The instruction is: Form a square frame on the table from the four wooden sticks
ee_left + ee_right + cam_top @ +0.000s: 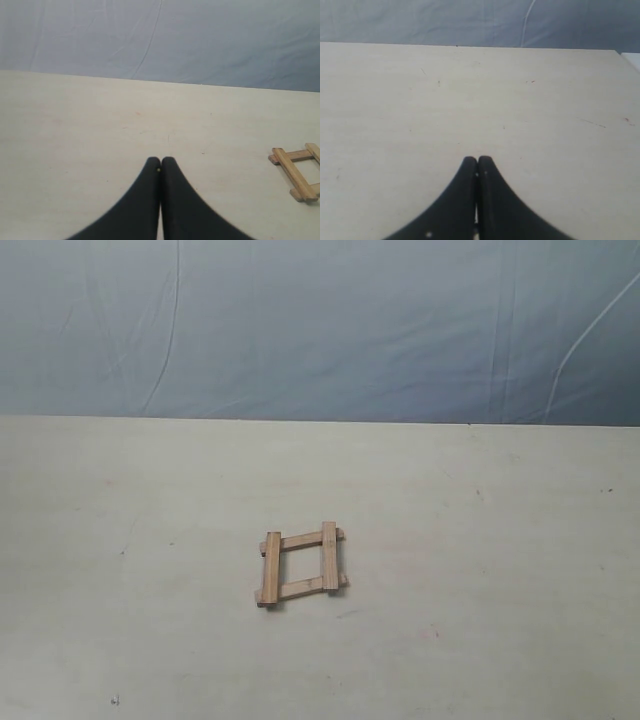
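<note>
The four wooden sticks lie joined as a small hollow square frame near the middle of the pale table, two slats resting across the other two with overlapping ends. The left wrist view catches part of the square frame at its edge, well off to the side of my left gripper, which is shut and holds nothing. My right gripper is also shut and holds nothing, over bare table; the frame does not show in that view. Neither arm appears in the exterior view.
A wrinkled blue-grey backdrop rises behind the table's far edge. The table's right edge shows in the right wrist view. Faint specks and scratches mark the tabletop.
</note>
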